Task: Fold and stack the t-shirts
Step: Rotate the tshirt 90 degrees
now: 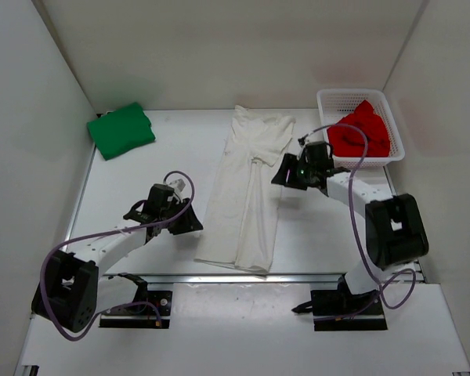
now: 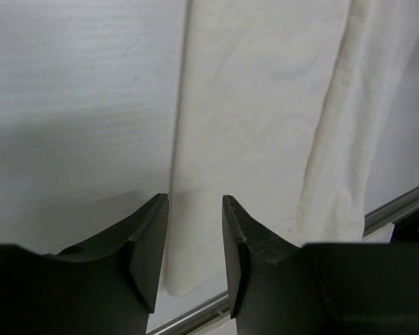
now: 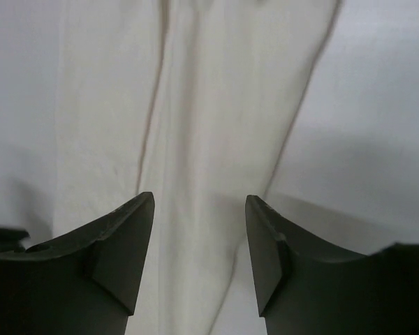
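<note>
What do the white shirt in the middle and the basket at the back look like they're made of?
White shirt: soft matte cloth, probably cotton knit; it lies limp with folds and creases. Basket: looks like rigid white plastic, faintly glossy; its walls are an open molded mesh that holds its shape.

table (image 1: 125, 184) | green t-shirt (image 1: 121, 130) far-left | white t-shirt (image 1: 249, 196) centre, seemingly folded lengthwise | basket (image 1: 333, 100) far-right

Robot lab test cell, white table (image 1: 113, 180), plain white panels (image 1: 219, 55) enclosing table's far edge and sides, cabled left arm (image 1: 117, 247) and right arm (image 1: 368, 207) bolted at table's near edge.
</note>
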### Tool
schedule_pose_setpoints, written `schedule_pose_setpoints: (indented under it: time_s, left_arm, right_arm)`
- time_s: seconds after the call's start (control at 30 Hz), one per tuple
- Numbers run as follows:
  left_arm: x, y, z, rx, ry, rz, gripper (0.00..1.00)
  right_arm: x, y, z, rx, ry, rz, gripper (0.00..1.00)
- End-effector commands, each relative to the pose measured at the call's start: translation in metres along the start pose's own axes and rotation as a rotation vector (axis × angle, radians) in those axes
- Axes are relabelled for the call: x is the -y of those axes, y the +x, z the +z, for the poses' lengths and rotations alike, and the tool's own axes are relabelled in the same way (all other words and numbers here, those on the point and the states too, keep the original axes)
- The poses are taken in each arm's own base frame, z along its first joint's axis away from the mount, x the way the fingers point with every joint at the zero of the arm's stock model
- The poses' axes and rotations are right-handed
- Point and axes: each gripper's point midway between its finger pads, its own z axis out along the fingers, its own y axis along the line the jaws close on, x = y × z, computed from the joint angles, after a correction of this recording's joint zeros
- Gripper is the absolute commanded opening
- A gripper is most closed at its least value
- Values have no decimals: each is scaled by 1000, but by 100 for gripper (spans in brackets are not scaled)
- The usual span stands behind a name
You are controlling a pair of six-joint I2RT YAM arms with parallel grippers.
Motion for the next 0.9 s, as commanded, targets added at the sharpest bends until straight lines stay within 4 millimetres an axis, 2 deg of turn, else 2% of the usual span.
schedule_pose_setpoints:
  time_s: [0.0,0.07,0.17,0.2,0.27,0.3,0.33,0.37,0.4,0.43,0.5,0.53,0.57,0.63,0.67,0.7,0.73,0.77,0.8,0.83,0.87]
  left_arm:
    - [-10,4,-3,23,-29,-1,49]
    - [-15,10,-1,14,-50,6,51]
    - [-25,23,3,-17,-76,4,52]
    - [-25,25,4,-28,-71,5,50]
    - [-29,33,6,-47,-80,3,47]
    - [-27,36,8,-58,-67,2,46]
    - [-26,42,10,-76,-61,10,43]
    - [-26,48,11,-94,-60,9,41]
    - [-27,56,13,-125,-56,11,39]
    - [-22,59,14,-136,-24,15,35]
    - [-20,71,15,-173,-1,17,27]
    - [-18,78,14,-202,11,21,19]
    - [-18,81,14,-213,10,45,13]
    - [-17,91,10,-252,21,57,4]
    - [-17,97,7,-270,29,58,0]
    - [-16,102,4,-287,48,47,0]
    - [-15,103,1,-287,59,46,0]
    - [-15,109,-2,-306,66,38,0]
    - [-12,112,-6,-306,82,37,3]
    - [-13,112,-8,-301,83,40,7]
    - [-15,111,-10,-295,69,22,18]
  right_arm:
    - [8,-95,18,213,37,-52,53]
    - [23,-136,37,277,68,-36,53]
    - [47,-168,64,298,133,-12,53]
    - [55,-166,69,269,152,8,52]
    - [67,-181,87,258,165,10,52]
    - [61,-195,87,270,158,-9,52]
    - [72,-183,99,218,181,1,52]
    - [73,-187,109,206,188,-11,51]
    - [68,-192,114,198,183,-25,51]
    - [68,-188,119,173,183,-33,49]
    - [68,-190,132,158,167,-35,36]
    - [63,-196,133,160,152,-31,29]
    - [67,-191,142,137,150,-28,17]
    - [60,-192,153,103,98,-29,3]
    - [55,-195,160,85,70,-32,1]
    - [50,-206,169,97,55,-50,0]
    - [28,-227,161,127,21,-91,0]
    - [31,-211,175,67,27,-82,2]
    - [24,-234,175,123,13,-107,8]
    - [16,-239,167,121,29,-124,13]
    - [23,-242,161,121,47,-104,22]
